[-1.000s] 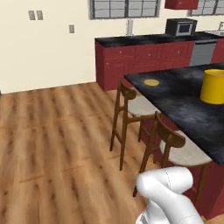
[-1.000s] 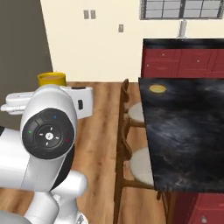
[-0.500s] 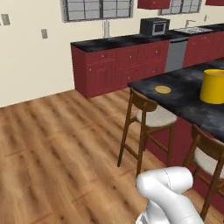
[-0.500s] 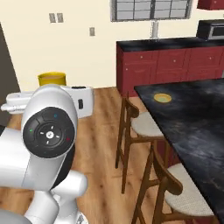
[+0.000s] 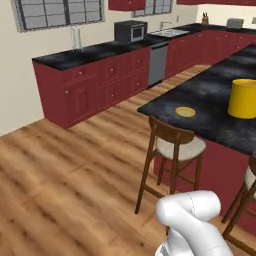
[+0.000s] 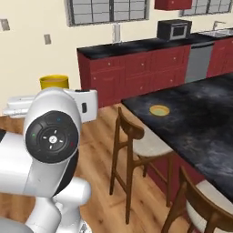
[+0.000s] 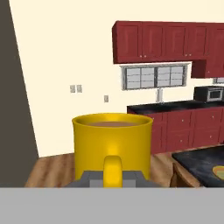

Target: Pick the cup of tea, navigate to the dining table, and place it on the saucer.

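The cup of tea is a yellow mug holding brown liquid, its handle facing the camera in the hand view. My gripper is shut on that handle, carrying the mug in the air. In the right base view the cup's rim shows above my white hand, left of the dining table. The saucer is a small flat yellow plate near the corner of the dining table, with nothing on it. Its edge also shows at the lower right of the hand view as the saucer.
The large plain yellow cylinder in the left base view is the held mug, in the air in front of the table. Wooden stools are tucked along the table's near side. Red wall counters with a microwave run behind. Open wood floor lies to the left.
The whole picture has shifted in both base views: the base has moved, and the table corner with the saucer now sits nearer and more central. The cup stays in the gripper.
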